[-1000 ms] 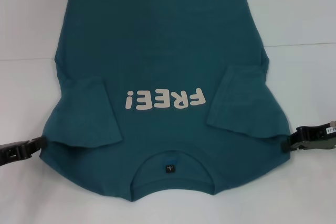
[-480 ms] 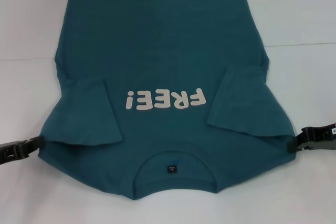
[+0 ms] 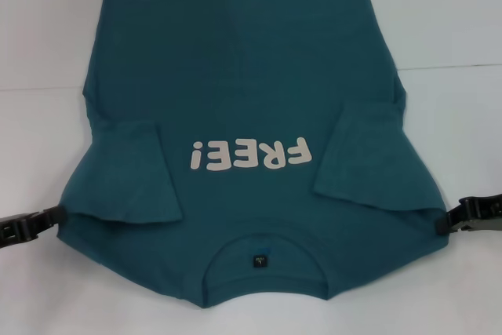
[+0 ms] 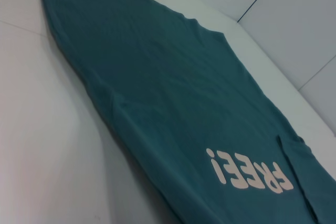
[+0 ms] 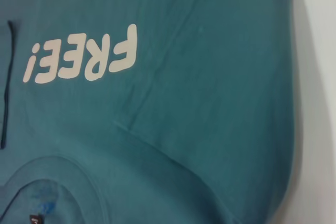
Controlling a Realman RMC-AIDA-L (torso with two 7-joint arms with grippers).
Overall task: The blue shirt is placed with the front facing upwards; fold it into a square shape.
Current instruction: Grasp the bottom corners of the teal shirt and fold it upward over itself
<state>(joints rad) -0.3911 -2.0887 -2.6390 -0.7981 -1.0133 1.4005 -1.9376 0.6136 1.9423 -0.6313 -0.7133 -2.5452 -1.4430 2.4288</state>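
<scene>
the blue shirt is lying front-up on the tabletop, both sleeves folded inward to square it. left gripper and right gripper are sitting at its shoulder edges, both closed on the fabric.

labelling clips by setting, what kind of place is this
Probably a lab or test bench, not a home: a plain white table with one blue shirt spread flat, and the left gripper and right gripper at its two sides. Nothing household shows.

White "FREE!" on chest of blue shirt, upside down in head view; collar tag illegible.
</scene>
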